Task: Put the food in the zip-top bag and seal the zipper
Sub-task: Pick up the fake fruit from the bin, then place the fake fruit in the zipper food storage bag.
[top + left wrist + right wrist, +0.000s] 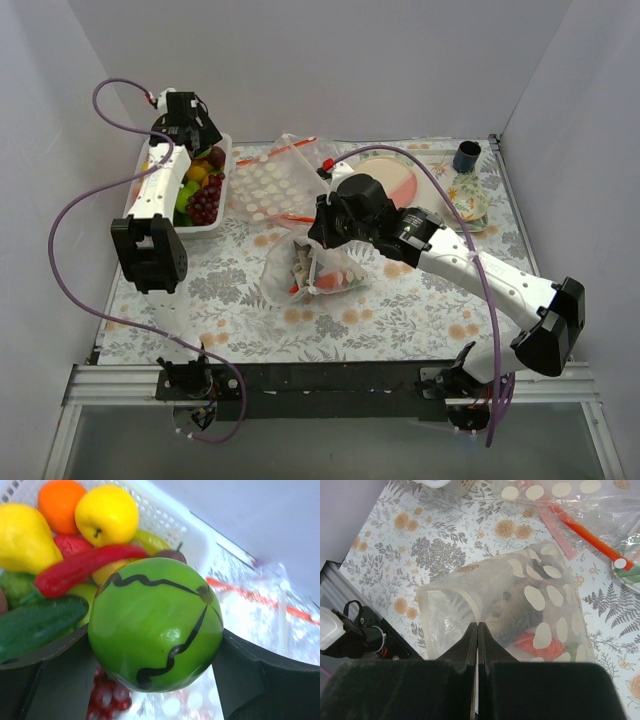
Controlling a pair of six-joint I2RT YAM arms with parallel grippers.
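Both arms engaged, one at the basket, one at the bag.

The left gripper (188,122), reaching to the far-left corner, clasps a green toy melon (155,625) over the white basket (213,224). The right gripper (477,630), stretched to mid-table, pinches the edge of the zip-top bag (530,605), which holds some food. Floral tablecloth (400,310), plain white walls (330,60).

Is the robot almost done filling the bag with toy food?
Not yet. A few pieces already sit in the bag, which the right gripper pinches by its open edge. The left gripper holds a green melon at the basket, where lots of food waits. Zipping comes last.
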